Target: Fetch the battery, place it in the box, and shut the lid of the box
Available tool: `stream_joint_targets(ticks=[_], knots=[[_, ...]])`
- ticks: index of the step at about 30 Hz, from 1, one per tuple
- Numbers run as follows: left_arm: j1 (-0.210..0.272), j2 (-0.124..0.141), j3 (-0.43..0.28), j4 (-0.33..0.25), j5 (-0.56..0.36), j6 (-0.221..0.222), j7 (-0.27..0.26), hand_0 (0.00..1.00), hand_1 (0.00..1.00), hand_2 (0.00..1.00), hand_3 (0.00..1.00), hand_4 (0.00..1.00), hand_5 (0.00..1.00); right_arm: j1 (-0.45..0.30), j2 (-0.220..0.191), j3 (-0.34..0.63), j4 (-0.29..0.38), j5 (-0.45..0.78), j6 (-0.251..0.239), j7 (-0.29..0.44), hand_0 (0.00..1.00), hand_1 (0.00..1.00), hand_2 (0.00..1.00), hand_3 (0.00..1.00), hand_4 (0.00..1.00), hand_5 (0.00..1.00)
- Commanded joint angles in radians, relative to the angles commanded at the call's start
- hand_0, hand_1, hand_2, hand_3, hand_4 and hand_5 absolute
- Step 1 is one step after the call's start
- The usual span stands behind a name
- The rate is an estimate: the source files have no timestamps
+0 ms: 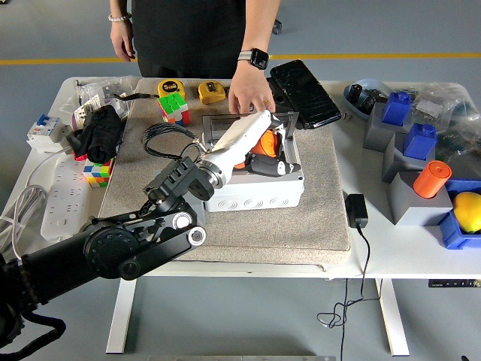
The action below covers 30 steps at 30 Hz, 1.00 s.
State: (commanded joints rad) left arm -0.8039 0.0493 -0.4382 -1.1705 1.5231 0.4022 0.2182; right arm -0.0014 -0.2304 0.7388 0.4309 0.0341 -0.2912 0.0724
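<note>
My left hand (267,150) is shut on an orange cylindrical battery (262,143) and holds it over the open white box (255,192) on the grey mat. The arm reaches across the box from the lower left and hides most of the box's inside. The box's clear lid (282,120) stands open at the far side, and a person's hand (246,96) rests on its top edge. My right hand is out of view.
A second orange battery (431,179) stands in a grey holder at the right. A Rubik's cube (173,107), tape measures (211,92) and a black case (304,92) lie behind the box. Blue parts and a yellow ball (467,210) are at the far right.
</note>
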Motion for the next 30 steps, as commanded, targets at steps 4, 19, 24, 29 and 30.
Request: stream_joint_targets(ticks=[4, 19, 24, 29, 30], knots=[[-0.033, -0.041, 0.061, 0.065, 0.028, 0.0, -0.008, 0.142, 0.099, 0.142, 0.195, 0.998, 0.21, 0.0, 0.0, -0.007, 0.0, 0.003, -0.001, 0.001, 0.61, 0.641, 0.656, 0.574, 0.987, 0.566], [-0.121, -0.049, 0.173, 0.243, 0.064, 0.028, -0.012, 0.143, 0.101, 0.145, 0.271, 0.998, 0.304, 0.005, -0.004, -0.024, 0.002, 0.007, -0.008, 0.001, 0.609, 0.641, 0.655, 0.573, 0.983, 0.564], [-0.138, -0.049, 0.188, 0.29, 0.03, 0.03, -0.005, 0.143, 0.101, 0.145, 0.271, 0.998, 0.304, 0.008, -0.004, -0.028, 0.003, 0.008, -0.009, 0.003, 0.609, 0.641, 0.655, 0.573, 0.983, 0.564], [-0.145, -0.049, 0.186, 0.312, 0.011, 0.034, -0.006, 0.17, 0.137, 0.166, 0.324, 0.998, 0.339, 0.011, -0.006, -0.031, 0.004, 0.009, -0.01, 0.004, 0.609, 0.641, 0.655, 0.573, 0.981, 0.564], [-0.145, -0.049, 0.186, 0.315, 0.008, 0.034, -0.007, 0.17, 0.137, 0.166, 0.324, 0.998, 0.339, 0.011, -0.005, -0.031, 0.004, 0.008, -0.011, 0.004, 0.609, 0.641, 0.655, 0.573, 0.981, 0.564]])
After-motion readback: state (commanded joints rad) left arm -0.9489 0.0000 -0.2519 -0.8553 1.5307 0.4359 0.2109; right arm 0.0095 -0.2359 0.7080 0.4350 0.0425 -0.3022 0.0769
